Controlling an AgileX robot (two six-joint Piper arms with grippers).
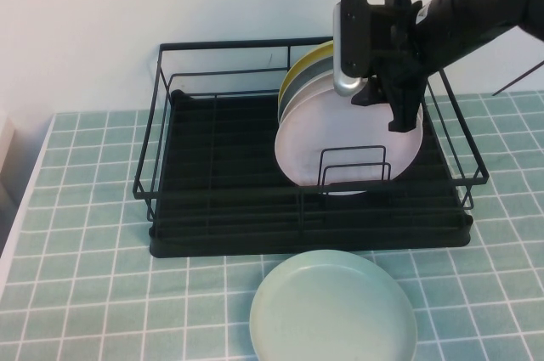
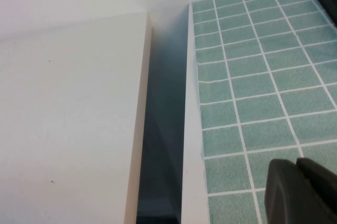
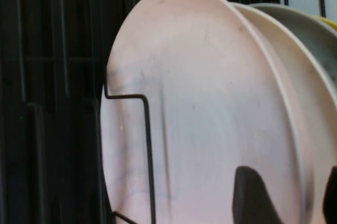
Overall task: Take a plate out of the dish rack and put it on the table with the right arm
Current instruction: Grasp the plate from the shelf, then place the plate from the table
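Observation:
The pale pink plate (image 1: 340,136) stands on edge at the front of a stack in the right half of the black wire dish rack (image 1: 221,166), leaning on a wire divider (image 1: 353,166). My right gripper (image 1: 406,119) reaches down from the upper right onto the plate's upper right rim. In the right wrist view the plate (image 3: 200,108) fills the picture. The right gripper (image 3: 289,174) is open and straddles the rim: one finger (image 3: 250,195) is before the plate's face, the other behind the rim. My left gripper (image 2: 296,162) is shut, well above the table's (image 2: 253,81) left edge.
Behind the pink plate stand an off-white plate (image 1: 297,99), a grey plate and a yellow plate (image 1: 311,59). A mint-green plate (image 1: 333,308) lies flat on the teal tiles (image 1: 85,208) just in front of the rack. A white surface (image 2: 68,124) lies beyond the table's left edge, across a dark gap.

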